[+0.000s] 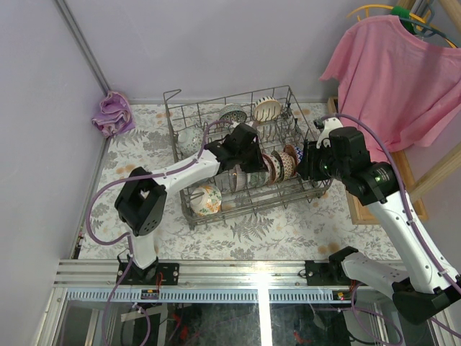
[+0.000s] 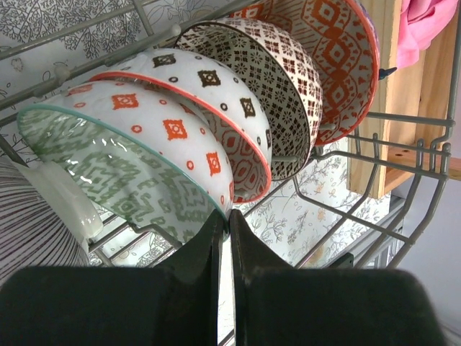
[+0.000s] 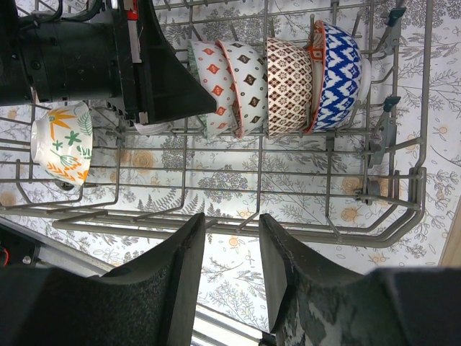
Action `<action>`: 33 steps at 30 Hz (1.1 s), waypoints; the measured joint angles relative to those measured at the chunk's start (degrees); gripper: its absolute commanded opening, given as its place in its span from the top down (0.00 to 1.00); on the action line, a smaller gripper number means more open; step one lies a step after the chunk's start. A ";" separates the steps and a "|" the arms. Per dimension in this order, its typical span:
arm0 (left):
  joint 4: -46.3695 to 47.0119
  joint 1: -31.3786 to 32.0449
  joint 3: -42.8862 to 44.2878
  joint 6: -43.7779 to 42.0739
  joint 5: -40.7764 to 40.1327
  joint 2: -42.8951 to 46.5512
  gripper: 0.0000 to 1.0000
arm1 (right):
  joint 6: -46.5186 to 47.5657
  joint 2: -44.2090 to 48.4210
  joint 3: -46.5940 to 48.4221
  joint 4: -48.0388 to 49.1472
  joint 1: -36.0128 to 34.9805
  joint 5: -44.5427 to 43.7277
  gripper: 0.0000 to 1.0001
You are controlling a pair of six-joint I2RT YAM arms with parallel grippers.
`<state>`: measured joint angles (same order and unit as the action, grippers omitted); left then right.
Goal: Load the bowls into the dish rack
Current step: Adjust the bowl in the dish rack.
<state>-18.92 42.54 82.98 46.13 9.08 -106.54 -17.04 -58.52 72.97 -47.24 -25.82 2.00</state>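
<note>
With left hand [image 2: 223, 216] pinched shut on the rim of the green-patterned bowl [image 2: 122, 169] at the 9 o'clock end of the bowls [image 1: 277, 166] in the dish rack [image 3: 328, 180], nudge gently; park half-open, empty right hand [image 3: 230, 220] at 3 o'clock.

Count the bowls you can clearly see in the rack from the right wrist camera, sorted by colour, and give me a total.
Orange-and-white bowl: 1
Brown-and-white bowls: 2
Blue-and-white bowl: 1
Flowered bowl, orange and green: 1
Total: 5; the left gripper may hide more.
</note>
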 measured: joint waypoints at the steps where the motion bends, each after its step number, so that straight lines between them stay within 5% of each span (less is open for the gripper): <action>1: 0.15 -0.20 -0.28 -0.11 0.35 0.15 1.00 | 0.00 0.00 -0.04 0.02 0.00 0.00 0.57; 33: 6.97 -5.16 -4.61 -3.67 16.79 2.01 1.00 | 0.00 -1.01 -0.31 0.04 0.00 0.00 0.58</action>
<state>-11.94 37.39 78.37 42.46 25.87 -104.53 -17.04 -59.53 72.66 -47.20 -25.82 2.00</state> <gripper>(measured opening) 0.029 0.426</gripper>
